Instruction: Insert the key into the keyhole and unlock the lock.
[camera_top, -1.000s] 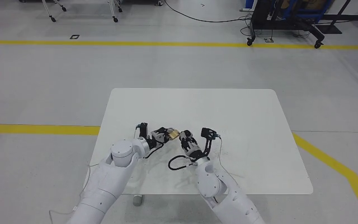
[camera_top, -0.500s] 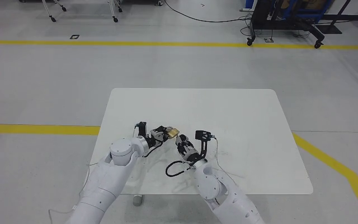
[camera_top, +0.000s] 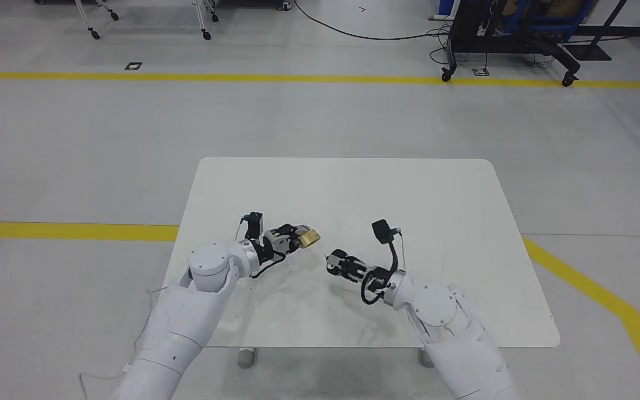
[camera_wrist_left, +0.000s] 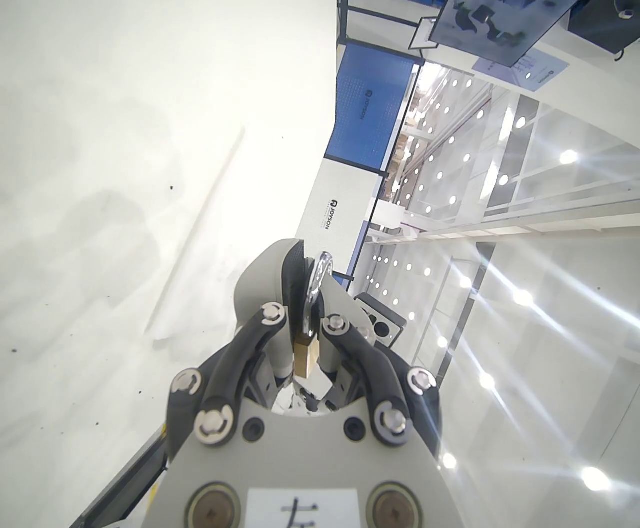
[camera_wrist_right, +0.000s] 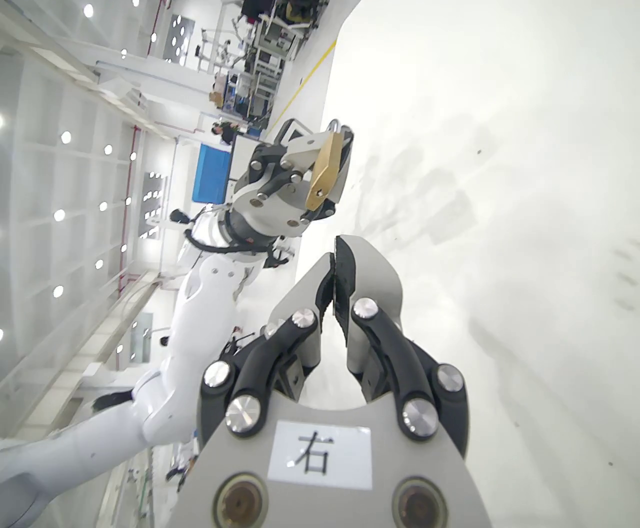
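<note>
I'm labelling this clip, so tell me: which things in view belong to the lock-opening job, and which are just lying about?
Job: brass padlock with silver shackle, clamped in the left gripper; right gripper, shut, apart from it.
Just about: white table; black wheeled cart; yellow floor line.

padlock (camera_top: 308, 237) — brass body, silver shackle | clamped in left hand (camera_wrist_left: 310, 285) — shackle end outermost

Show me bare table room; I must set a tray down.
Bare: the far half of the table beyond both grippers, and its right side. Crowded: front middle, where the left gripper holds the padlock opposite the right gripper.
</note>
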